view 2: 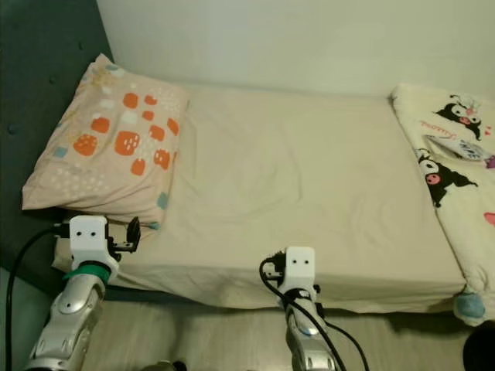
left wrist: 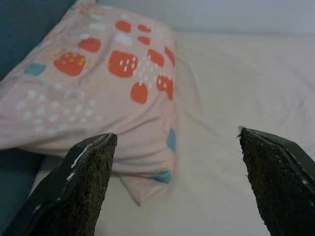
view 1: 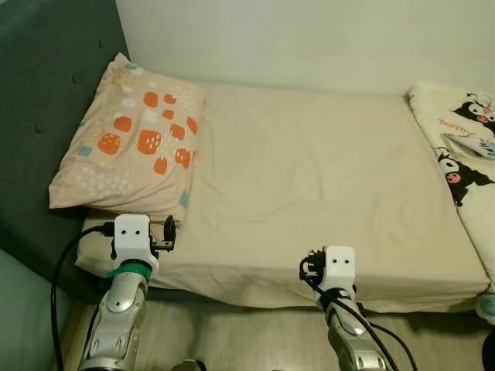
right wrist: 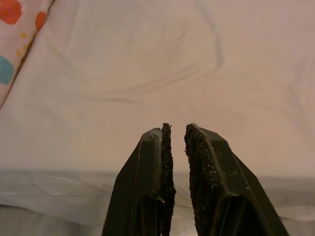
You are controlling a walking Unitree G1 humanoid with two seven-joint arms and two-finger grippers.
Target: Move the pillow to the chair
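Observation:
A pale pink pillow (view 1: pixel 131 143) with orange, white and teal patches leans against the headboard at the left end of the bed. My left gripper (left wrist: pixel 176 136) is open wide at the bed's front edge, pointing at the pillow's near corner (left wrist: pixel 147 189) from a short way off without touching it. My right gripper (right wrist: pixel 177 127) is shut and holds nothing. It hovers at the front edge of the bare sheet, well to the right of the pillow.
A beige sheet covers the bed (view 1: pixel 309 170). A dark teal padded headboard (view 1: pixel 46 69) stands on the left. A cream blanket with cartoon prints (view 1: pixel 464 147) lies at the right end. A white wall runs behind, and wooden floor (view 1: pixel 232 340) shows below the bed's edge.

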